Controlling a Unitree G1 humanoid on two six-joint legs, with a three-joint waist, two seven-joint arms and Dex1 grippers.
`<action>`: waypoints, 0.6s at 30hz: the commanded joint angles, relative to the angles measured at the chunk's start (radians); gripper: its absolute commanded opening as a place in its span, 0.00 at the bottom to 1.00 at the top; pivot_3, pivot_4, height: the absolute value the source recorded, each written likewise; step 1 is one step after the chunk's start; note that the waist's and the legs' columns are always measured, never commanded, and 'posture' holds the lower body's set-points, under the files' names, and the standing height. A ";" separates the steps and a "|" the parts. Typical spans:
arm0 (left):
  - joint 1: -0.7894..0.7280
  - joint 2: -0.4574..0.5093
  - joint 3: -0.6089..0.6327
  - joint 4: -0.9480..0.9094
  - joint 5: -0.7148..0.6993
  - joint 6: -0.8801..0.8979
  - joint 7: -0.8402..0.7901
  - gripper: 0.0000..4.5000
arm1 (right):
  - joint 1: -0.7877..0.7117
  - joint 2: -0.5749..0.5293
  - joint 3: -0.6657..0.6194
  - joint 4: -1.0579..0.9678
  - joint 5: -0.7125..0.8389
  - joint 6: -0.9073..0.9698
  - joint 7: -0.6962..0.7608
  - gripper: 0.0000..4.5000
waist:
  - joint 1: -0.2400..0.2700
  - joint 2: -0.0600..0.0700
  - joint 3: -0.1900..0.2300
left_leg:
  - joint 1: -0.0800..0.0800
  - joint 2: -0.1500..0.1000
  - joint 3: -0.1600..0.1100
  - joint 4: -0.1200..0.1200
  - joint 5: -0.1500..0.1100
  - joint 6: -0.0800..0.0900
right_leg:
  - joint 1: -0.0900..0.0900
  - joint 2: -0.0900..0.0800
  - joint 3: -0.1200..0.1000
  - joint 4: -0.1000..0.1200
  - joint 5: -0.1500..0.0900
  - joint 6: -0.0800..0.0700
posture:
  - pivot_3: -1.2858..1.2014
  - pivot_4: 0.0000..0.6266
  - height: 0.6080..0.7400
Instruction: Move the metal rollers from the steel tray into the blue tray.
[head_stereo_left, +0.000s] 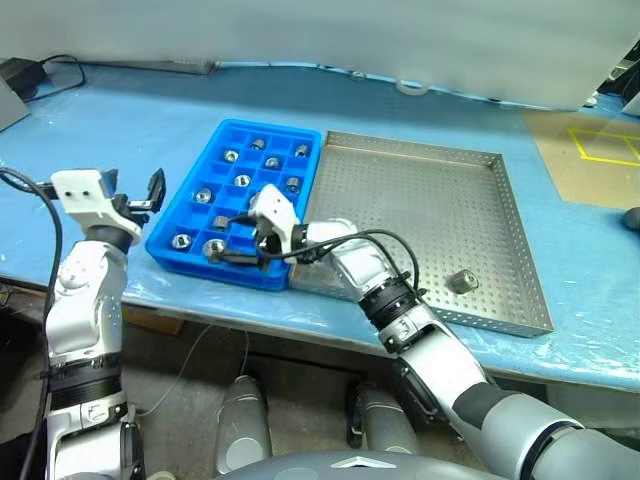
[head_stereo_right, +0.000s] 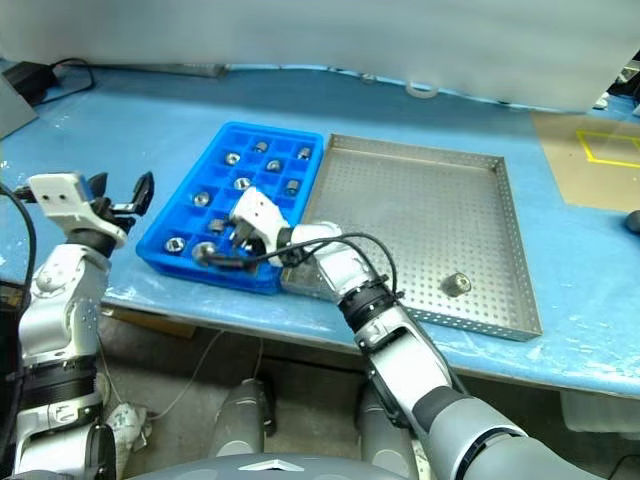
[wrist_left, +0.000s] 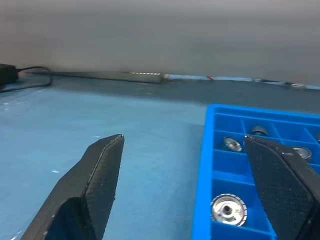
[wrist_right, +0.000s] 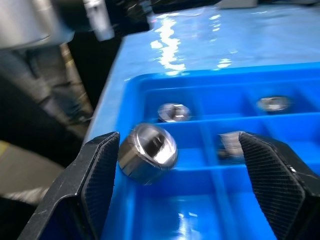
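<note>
The blue tray (head_stereo_left: 190, 264) lies left of the steel tray (head_stereo_left: 420, 200), the two touching, and several metal rollers (head_stereo_left: 243, 181) sit in its compartments. One roller (head_stereo_left: 461, 281) lies in the steel tray near its front right. My right gripper (head_stereo_left: 232, 238) hangs open over the blue tray's front rows. In the right wrist view a roller (wrist_right: 148, 153) is loose beside one finger (wrist_right: 97, 175), above a front compartment. My left gripper (head_stereo_left: 135, 190) is open and empty, held above the table just left of the blue tray (wrist_left: 202, 190).
A black cable and adapter (head_stereo_left: 20, 75) lie at the back left of the blue table. A brown patch with yellow tape (head_stereo_left: 600, 150) is at the right, with a dark object (head_stereo_left: 632, 217) near it. The table's front edge runs just below both trays.
</note>
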 joint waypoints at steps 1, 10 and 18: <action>-0.071 0.000 -0.033 0.054 0.012 -0.045 -0.034 0.90 | -0.004 -0.062 -0.110 -0.024 0.041 0.010 -0.054 0.89 | -0.003 0.000 0.000 | 0.000 0.000 0.000 0.001 0.000 0.000 | 0.000 0.000 0.000 0.000 0.000 0.000 | 0.38 0.24 1.00; -0.184 -0.045 -0.119 0.199 0.011 -0.103 -0.139 0.90 | 0.131 -0.368 -0.315 -0.250 0.200 0.214 0.040 0.89 | -0.032 -0.001 0.000 | -0.002 0.000 0.002 0.002 -0.001 0.002 | 0.000 0.001 0.001 -0.007 0.004 -0.007 | 0.34 0.24 1.00; -0.200 -0.095 -0.233 0.202 -0.008 -0.118 -0.334 0.90 | 0.499 -0.781 -0.306 -0.539 0.233 0.416 0.242 0.89 | -0.051 -0.001 0.000 | 0.002 -0.001 0.006 0.001 -0.004 0.008 | 0.007 0.000 0.002 -0.015 0.004 -0.007 | 0.30 0.24 1.00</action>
